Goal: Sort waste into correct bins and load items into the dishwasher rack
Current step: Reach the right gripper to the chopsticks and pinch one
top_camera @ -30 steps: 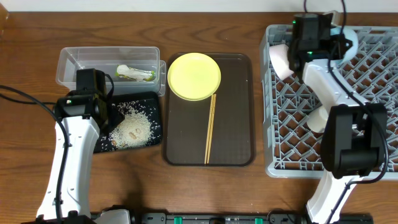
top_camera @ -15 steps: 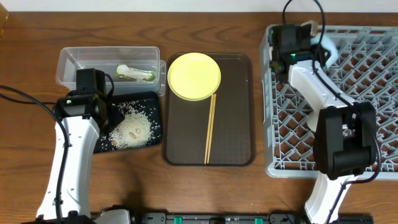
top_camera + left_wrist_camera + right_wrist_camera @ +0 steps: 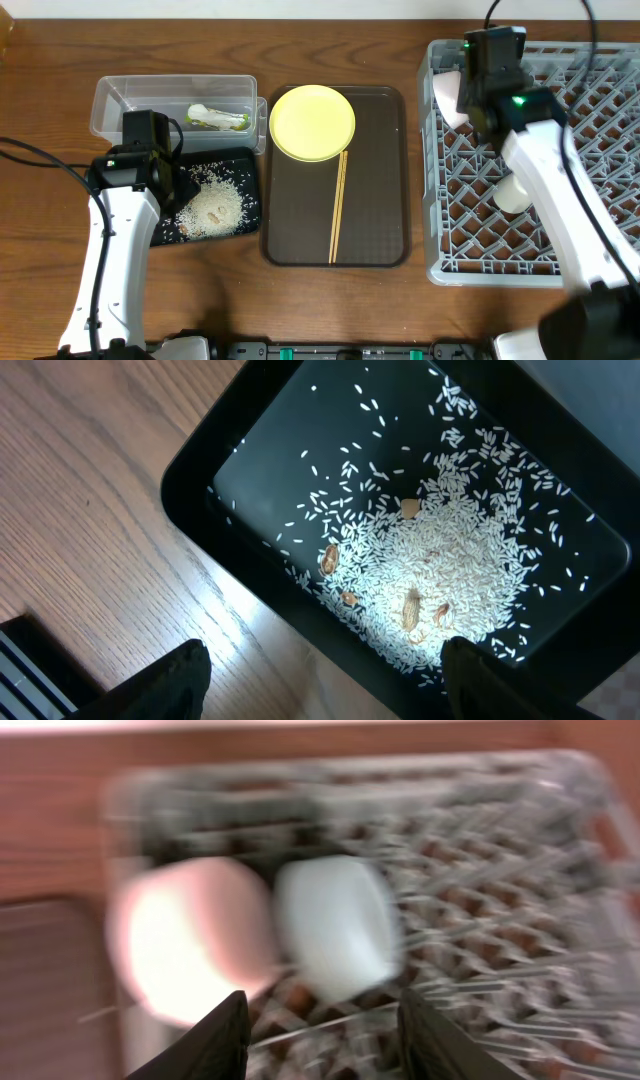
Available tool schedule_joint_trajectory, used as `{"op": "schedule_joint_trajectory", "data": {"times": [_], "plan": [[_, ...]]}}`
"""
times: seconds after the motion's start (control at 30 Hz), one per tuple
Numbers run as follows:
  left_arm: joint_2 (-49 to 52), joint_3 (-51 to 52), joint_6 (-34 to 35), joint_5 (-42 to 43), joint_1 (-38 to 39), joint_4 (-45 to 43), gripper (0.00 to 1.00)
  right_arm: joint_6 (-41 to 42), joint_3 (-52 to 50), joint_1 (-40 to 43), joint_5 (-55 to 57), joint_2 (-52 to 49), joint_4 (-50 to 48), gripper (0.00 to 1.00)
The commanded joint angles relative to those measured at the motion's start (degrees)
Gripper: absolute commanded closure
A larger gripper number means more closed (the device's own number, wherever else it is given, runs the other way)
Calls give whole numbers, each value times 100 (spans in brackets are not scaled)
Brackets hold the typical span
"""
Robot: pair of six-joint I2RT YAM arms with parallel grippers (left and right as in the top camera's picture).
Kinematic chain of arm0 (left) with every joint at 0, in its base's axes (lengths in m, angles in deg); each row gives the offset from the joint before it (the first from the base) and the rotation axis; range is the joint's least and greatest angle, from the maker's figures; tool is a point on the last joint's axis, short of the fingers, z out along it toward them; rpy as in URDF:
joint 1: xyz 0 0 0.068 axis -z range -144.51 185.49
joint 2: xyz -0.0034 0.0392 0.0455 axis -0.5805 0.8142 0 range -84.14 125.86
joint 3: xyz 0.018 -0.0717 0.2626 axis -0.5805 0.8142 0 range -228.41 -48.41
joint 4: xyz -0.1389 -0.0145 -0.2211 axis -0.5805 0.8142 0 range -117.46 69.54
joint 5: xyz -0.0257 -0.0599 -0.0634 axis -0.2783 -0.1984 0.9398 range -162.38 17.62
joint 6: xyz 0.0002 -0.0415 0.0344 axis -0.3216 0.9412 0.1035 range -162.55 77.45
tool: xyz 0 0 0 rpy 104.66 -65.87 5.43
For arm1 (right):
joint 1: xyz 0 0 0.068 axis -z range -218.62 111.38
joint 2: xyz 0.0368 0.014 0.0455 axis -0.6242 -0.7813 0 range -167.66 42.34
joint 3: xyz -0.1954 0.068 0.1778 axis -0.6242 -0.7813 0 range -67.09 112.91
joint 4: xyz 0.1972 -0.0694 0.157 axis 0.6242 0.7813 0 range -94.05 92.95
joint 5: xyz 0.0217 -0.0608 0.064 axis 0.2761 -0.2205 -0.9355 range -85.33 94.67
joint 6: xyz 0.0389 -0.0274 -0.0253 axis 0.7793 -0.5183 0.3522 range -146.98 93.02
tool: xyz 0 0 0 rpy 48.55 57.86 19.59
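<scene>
While the left jaws stand wide apart with nothing between them, their dark fingers (image 3: 190,675) hang over the near rim of the shallow black tray (image 3: 200,490), which sits on the wooden table (image 3: 90,480). Loose white rice grains (image 3: 450,550) lie spread across the tray's floor, heaped thickest toward one side, with a small beige food lump (image 3: 412,608) and a few smaller brownish bits among them. Seen from overhead, this tray lies just in front of the clear plastic tub (image 3: 110,100), and a white item with some green on it rests inside the tub. The right jaws are parted too and grip nothing; their fingers (image 3: 215,1035) show at the bottom of a badly blurred wrist view, over the far left corner of the grey dishwasher rack (image 3: 520,950). Just beyond them a white-pinkish bowl (image 3: 190,945) and a light-blue bowl (image 3: 335,925) sit side by side in that corner, seemingly on edge, though the blur hides whether they touch. Nearer the front of the rack a small white cup (image 3: 512,195) lies partly under the right arm. Between the rack and the two bins lies the dark-brown serving tray (image 3: 385,180), with the round yellow plate (image 3: 312,122) at its far end and the thin wooden chopsticks (image 3: 338,205) running from the plate's edge toward the tray's near edge.
</scene>
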Motion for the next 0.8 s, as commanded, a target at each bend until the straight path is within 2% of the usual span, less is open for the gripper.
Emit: {"op": "schedule_joint_trajectory", "data": {"times": [0.0, 0.13, 0.3, 0.53, 0.77], "plan": [[-37, -35, -33, -26, -24, 15, 23, 151, 26, -299, -2035, 118, 164, 51], [-37, -35, -33, -26, -24, 22, 23, 160, -17, -745, -2743, 48, 518, 48], [-37, -35, -33, -28, -24, 17, 23, 227, -208, -1449, -2669, -249, 560, 48], [-37, -35, -33, -28, -24, 17, 23, 1062, -415, -2260, -2332, -1075, 549, 48], [-37, -35, -33, -28, -24, 17, 23, 2127, -476, -2636, -2260, -1943, 549, 49]]}}
